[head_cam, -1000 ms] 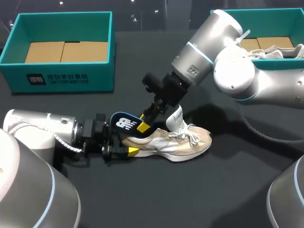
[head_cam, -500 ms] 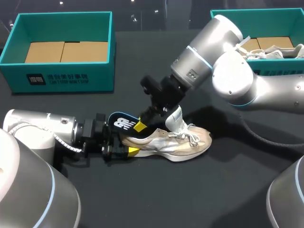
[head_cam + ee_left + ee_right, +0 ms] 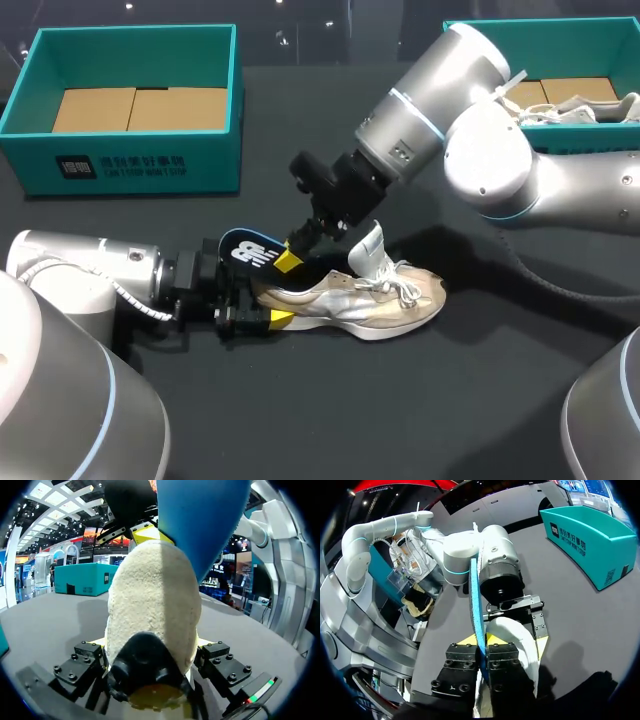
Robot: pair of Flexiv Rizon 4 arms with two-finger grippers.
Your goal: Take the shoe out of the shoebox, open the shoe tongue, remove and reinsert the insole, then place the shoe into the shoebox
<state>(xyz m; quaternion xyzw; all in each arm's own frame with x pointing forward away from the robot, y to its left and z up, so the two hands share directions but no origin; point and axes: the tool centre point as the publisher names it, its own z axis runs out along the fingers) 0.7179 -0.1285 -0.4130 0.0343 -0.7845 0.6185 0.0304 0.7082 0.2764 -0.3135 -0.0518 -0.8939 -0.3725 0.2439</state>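
Drawing up and toward the left arm, the right end effector (image 3: 290, 258) is lifting the blue insole (image 3: 247, 250) farther out of the shoe (image 3: 375, 300) than a second ago, while the shoe and the left arm are keeping their place. Its yellow-tipped fingers are pinching the insole, which is showing edge-on between them in the right wrist view. The insole's heel end is hanging clear above the shoe's heel. The left end effector (image 3: 268, 302) is clamping that heel from both sides. The beige shoe is resting on its sole on the black table (image 3: 300, 400), tongue raised, well apart from the left shoebox (image 3: 140, 165) and the right shoebox (image 3: 580, 22).
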